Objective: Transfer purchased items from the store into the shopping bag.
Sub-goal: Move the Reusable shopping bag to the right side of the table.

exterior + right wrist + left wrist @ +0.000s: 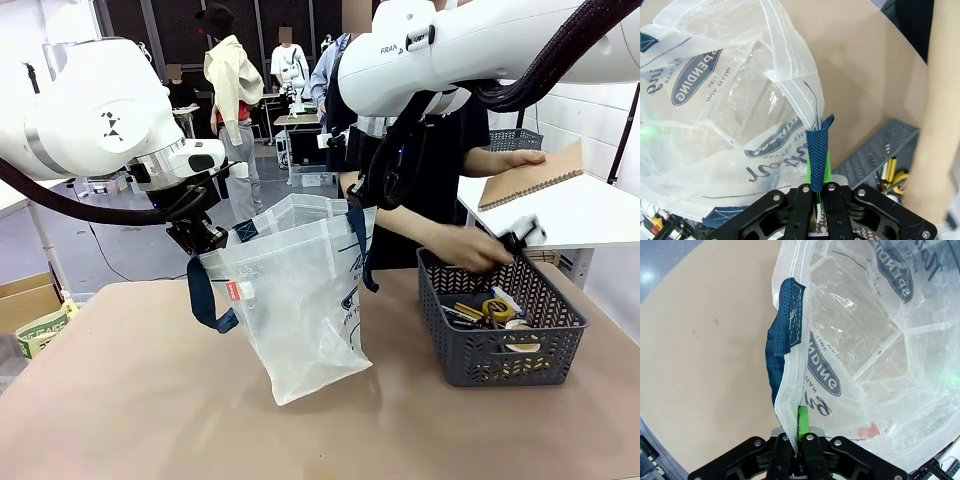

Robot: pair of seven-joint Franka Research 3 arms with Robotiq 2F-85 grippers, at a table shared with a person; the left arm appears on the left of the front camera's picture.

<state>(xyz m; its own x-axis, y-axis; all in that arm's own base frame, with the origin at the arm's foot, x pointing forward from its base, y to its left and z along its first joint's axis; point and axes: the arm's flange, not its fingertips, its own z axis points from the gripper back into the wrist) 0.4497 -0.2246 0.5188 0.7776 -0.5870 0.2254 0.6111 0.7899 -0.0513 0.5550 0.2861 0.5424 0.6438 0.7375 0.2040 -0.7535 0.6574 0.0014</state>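
Note:
The shopping bag [300, 300], translucent white with navy straps, hangs open above the table between both grippers. My left gripper [205, 240] is shut on its left rim, seen close in the left wrist view as gripper [801, 432] pinching the bag [865, 340]. My right gripper [360, 205] is shut on the right rim at a navy strap [817, 150]. The store, a dark grey basket [500, 345], stands to the right with purchased items [485, 310] in it, among them yellow pieces [895, 177]. The person's hand [480, 250] holds a black item over the basket.
The person's other hand holds up a tan-brown spiral notebook in front of a white side table [580, 215] at the right. A cardboard box [30, 300] sits off the table's left edge. The tan tabletop [130, 400] lies bare in front of the bag.

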